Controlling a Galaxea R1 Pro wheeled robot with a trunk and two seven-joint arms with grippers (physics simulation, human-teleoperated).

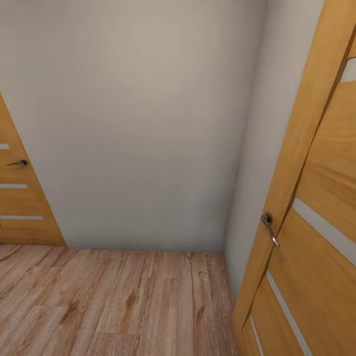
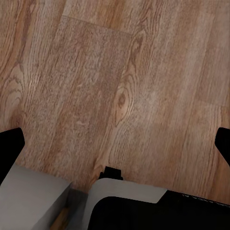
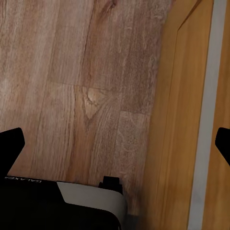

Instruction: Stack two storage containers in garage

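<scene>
No orange-red storage container was recorded at this moment, so its whereabouts could not be told; the light wood plank flooring (image 1: 113,301) suggested a passage near the living room rather than the garage.

The left gripper (image 2: 115,143) was seen spread wide, its dark fingertips (image 2: 10,143) at opposite edges of the wrist view, nothing held between them, bare planks beneath. The right gripper (image 3: 115,143) was likewise held wide apart and empty, hanging over planks just beside a honey-coloured wooden door with pale inlaid strips (image 3: 191,120).

The step in hand was judged to be travel with no container carried, most likely toward a pick-up.

Ahead, a plain grey-white wall (image 1: 133,123) closed the way. The near door (image 1: 316,207), with its curved metal handle (image 1: 269,228), stood close on the right; a second matching door (image 1: 20,198) was noted at far left. A turn of the base was judged necessary, with clearance kept from the right-hand door.
</scene>
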